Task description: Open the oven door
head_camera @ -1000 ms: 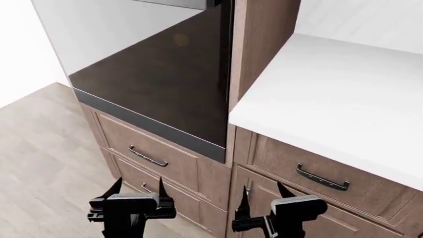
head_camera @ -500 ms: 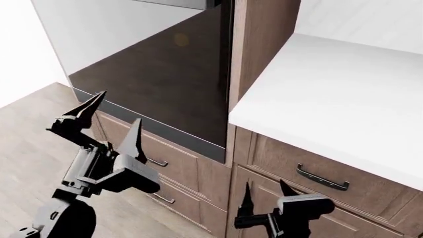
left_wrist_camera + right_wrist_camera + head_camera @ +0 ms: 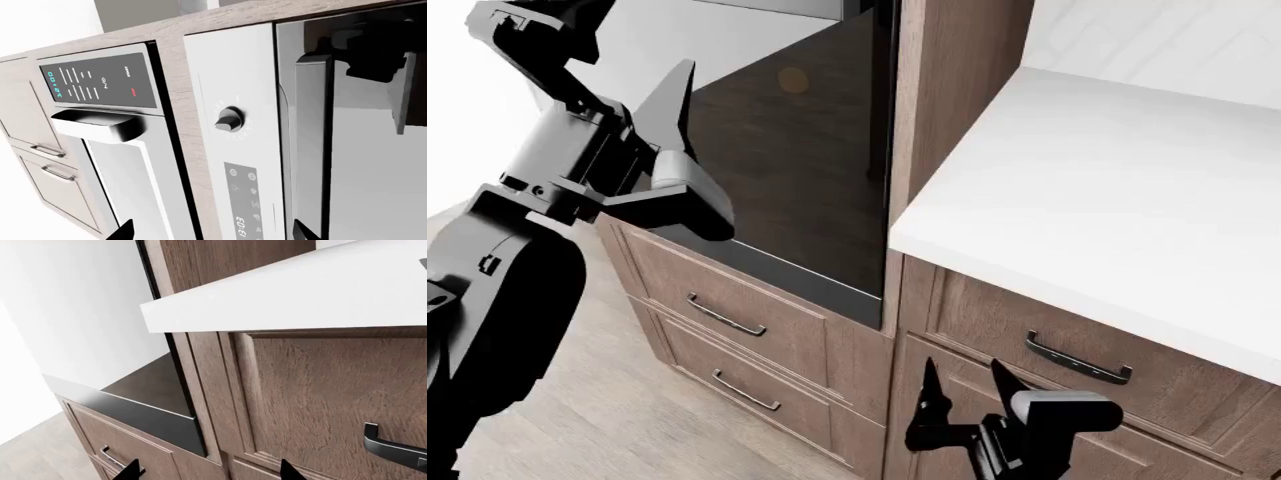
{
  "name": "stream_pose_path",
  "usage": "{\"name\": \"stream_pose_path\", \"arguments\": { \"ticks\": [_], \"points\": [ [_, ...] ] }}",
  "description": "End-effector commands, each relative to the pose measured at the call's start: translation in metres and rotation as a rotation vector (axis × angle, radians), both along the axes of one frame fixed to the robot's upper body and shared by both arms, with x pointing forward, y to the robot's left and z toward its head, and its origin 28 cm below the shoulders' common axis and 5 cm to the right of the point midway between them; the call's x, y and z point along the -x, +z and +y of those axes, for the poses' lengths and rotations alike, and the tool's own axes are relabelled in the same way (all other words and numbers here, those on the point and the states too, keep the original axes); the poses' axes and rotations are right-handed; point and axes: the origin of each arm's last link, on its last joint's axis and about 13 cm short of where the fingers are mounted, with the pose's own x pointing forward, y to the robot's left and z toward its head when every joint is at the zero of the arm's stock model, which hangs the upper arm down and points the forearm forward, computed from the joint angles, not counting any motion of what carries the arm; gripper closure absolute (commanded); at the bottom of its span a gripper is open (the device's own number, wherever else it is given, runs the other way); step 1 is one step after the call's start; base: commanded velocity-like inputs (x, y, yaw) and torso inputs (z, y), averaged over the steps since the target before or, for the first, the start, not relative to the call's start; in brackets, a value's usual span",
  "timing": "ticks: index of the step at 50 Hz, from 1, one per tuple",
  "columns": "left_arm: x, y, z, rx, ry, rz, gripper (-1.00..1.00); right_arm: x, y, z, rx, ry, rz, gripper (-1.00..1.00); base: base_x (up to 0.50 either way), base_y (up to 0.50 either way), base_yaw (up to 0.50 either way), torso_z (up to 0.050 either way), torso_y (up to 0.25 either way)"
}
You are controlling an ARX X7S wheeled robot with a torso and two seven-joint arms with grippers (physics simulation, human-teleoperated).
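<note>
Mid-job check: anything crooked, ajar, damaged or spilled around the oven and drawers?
Nothing stands out. The oven door sits flush and shut, the drawers below are closed with straight handles, and the white counter shows no spills. The left gripper is raised by the door, touching nothing.

We see our left arm as a chain of bulky matte black links, rounded at the lower segment and boxier toward the wrist, with small screw heads and seams on the housing. Our left gripper carries a light grey block at its base and long black fingers that taper to sharp points. Our right gripper has the same build: a pale grey rectangular cap over a black body, with two slim black pointed fingers. In both wrist views only dark fingertips show at the frame edge.
</note>
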Motion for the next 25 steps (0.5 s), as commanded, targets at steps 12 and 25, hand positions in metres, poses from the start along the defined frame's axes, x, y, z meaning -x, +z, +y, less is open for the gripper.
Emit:
{"name": "stream_pose_path", "arguments": {
  "ticks": [12, 25],
  "points": [
    [-0.017, 0.026, -0.022, -0.16, -0.041, 0.011, -1.0, -0.001, 0.001, -0.001, -0.007, -0.019, -0.014, -1.0, 0.0, 0.0, 0.0, 0.0, 0.0],
    [-0.037, 0.013, -0.018, -0.098, 0.029, 0.072, -1.0, -0.001, 0.002, 0.0, 0.005, -0.008, -0.019, -1.0, 0.0, 0.0, 0.0, 0.0, 0.0]
  ]
}}
